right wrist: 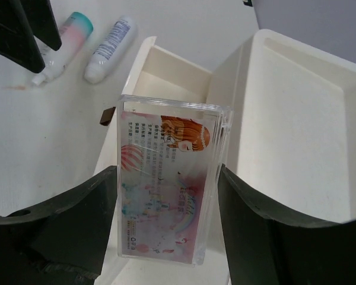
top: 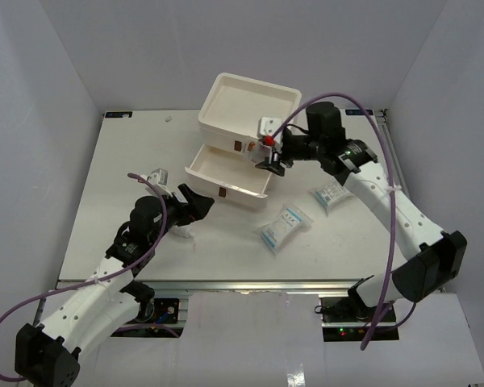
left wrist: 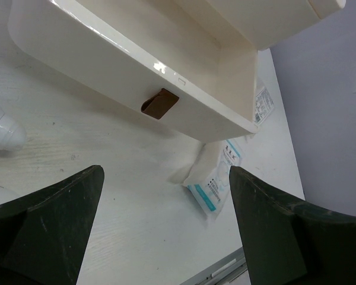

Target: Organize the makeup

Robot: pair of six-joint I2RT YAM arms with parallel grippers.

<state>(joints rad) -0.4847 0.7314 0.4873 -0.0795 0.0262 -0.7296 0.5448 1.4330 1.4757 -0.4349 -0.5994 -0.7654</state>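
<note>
My right gripper (top: pixel 272 164) (right wrist: pixel 166 178) is shut on a clear flat case with a pink illustrated card (right wrist: pixel 165 193), one finger on each long side. It holds the case above the pulled-out drawer (top: pixel 226 173) (right wrist: pixel 172 74) of the cream box (top: pixel 248 105). My left gripper (top: pixel 192 201) (left wrist: pixel 166 178) is open and holds nothing, well above the table in front of that drawer (left wrist: pixel 136 65). A white-and-pink tube and a white one lie by the left arm. One blue-and-white packet (top: pixel 284 227) (left wrist: pixel 216 178) lies at centre right, another (top: pixel 332 194) further right.
The drawer has a brown handle (left wrist: pixel 160 104). The box's top tray (right wrist: pixel 302 124) holds nothing. A white tube's rounded end (left wrist: pixel 3 130) lies left of the left gripper. The table's metal front edge (top: pixel 250 285) runs just past the packets.
</note>
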